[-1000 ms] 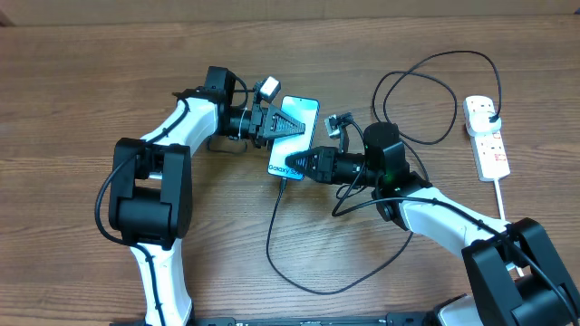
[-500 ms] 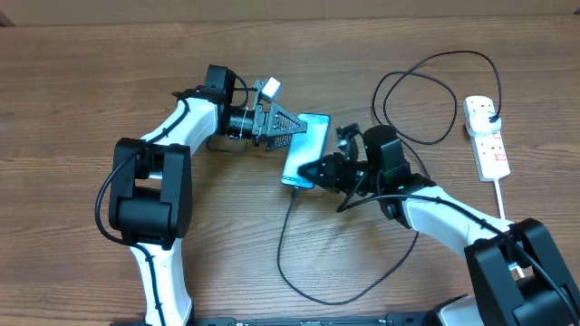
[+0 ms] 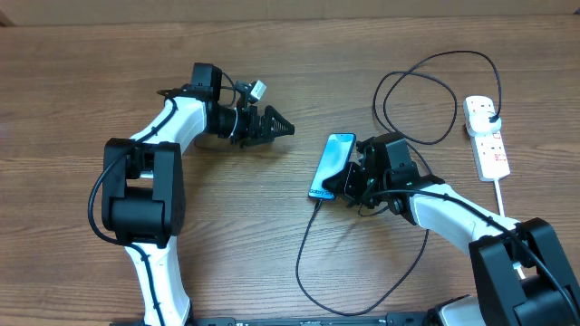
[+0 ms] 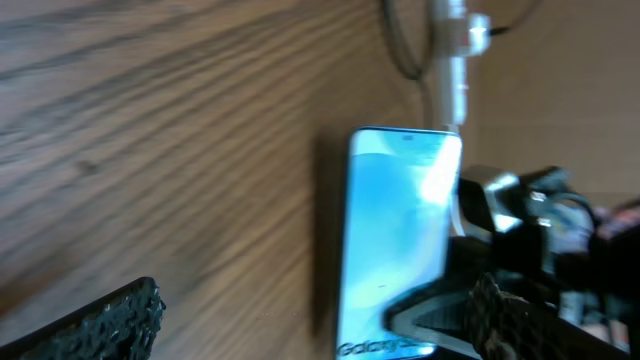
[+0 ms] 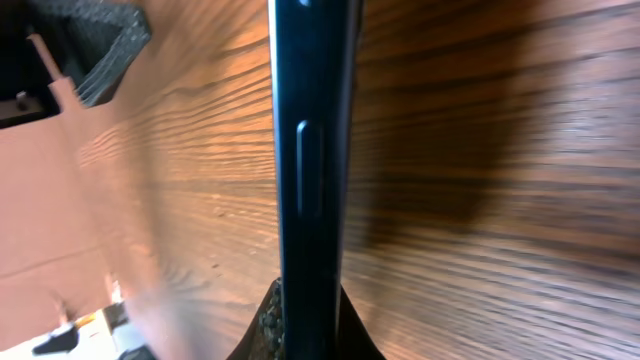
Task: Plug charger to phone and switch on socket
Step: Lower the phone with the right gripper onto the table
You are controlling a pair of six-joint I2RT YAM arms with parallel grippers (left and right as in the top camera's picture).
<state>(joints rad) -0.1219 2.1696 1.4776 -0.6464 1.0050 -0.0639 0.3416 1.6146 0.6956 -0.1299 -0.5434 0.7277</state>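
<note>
Right pincer [image 3: 339, 181] clenched on phone [image 3: 332, 163], tipped on edge on the desk [image 3: 72, 81]; left pincer [image 3: 279, 127] released, well apart. Phone's stiff, light, slick glass: grip the frame edges. Charger [image 3: 299, 256] looks plugged in, can't confirm

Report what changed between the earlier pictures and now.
The left end effector let go of the phone, opened and drew back to the left. The right end effector, shut on the phone, carried it to the right, with the charger trailing along. The socket stayed put.
</note>
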